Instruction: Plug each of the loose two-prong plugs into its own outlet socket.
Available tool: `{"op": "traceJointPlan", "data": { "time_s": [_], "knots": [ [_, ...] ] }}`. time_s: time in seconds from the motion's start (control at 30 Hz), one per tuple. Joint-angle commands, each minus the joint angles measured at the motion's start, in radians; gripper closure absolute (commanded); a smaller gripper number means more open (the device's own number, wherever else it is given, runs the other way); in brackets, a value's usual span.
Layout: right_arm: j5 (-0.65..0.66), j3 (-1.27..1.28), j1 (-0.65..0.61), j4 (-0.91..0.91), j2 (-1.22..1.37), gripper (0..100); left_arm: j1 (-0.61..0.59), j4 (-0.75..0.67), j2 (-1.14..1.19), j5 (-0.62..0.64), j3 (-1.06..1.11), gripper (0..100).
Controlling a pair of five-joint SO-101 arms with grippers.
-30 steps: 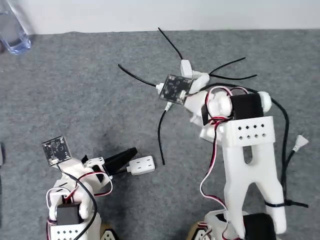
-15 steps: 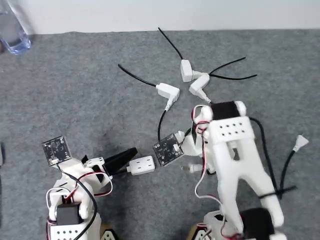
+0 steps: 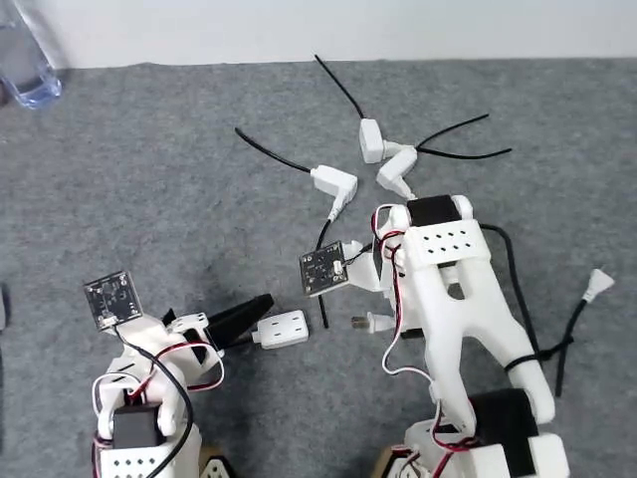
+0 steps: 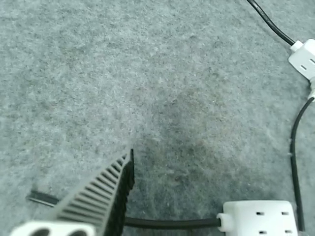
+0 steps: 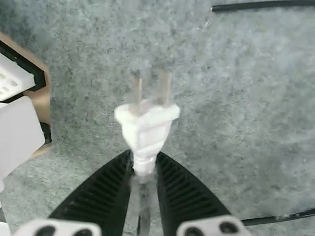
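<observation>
My right claw (image 5: 143, 164) is clenched on the neck of a white two-prong plug (image 5: 146, 123), prongs pointing straight out ahead of the claw. From above, the plug hangs just over the grey tabletop (image 3: 149, 179), its long axis running roughly level across the table. The prongs aim toward the white outlet block (image 3: 282, 330), which lies near but apart on my left arm's side. My left claw (image 3: 247, 317) sits right at the block's far end, where a short black cord (image 4: 172, 223) comes out. It is open and does not grip that cord. The block's slots appear to face up, so my prongs would likely have to tip downward as well as cross the gap between. My right arm is the one carrying the plug, and my left is the nearer to the block. Four more loose plugs (image 3: 335, 182) with black leads lie farther out on the felt, well apart from the block.
</observation>
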Motion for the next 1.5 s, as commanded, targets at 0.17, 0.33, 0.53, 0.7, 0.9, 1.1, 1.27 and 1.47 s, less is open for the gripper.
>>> {"op": "traceJointPlan", "data": {
  "time_s": [0.17, 0.33, 0.53, 0.7, 0.9, 1.1, 1.27, 1.47],
  "knots": [
    [-0.072, -0.012, -0.007, -0.025, -0.004, 75.7, -0.002, 0.005, -0.005, 0.006, -0.012, 35],
    [-0.055, -0.034, -0.019, -0.028, -0.007, 72.3, -0.002, 0.005, -0.005, 0.006, -0.012, 35],
    [-0.161, -0.081, -0.125, 0.016, -0.007, 76.6, -0.002, 0.005, -0.005, 0.006, -0.012, 35],
    [-0.207, 0.049, -0.188, -0.108, -0.005, 77.9, -0.003, 0.006, -0.005, 0.006, -0.012, 35],
    [-0.209, 0.288, -0.188, -0.36, -0.005, 77.9, -0.003, 0.006, -0.005, 0.006, -0.012, 35],
    [-0.209, 0.354, -0.189, -0.386, -0.007, 77.9, -0.003, 0.006, -0.005, 0.005, -0.012, 35],
    [-0.207, 0.361, -0.191, -0.43, -0.007, 77.9, -0.003, 0.006, -0.005, 0.005, -0.012, 35],
    [-0.209, 0.368, -0.193, -0.429, -0.076, 77.9, -0.003, 0.006, -0.005, 0.005, -0.012, 35]
  ]
}}
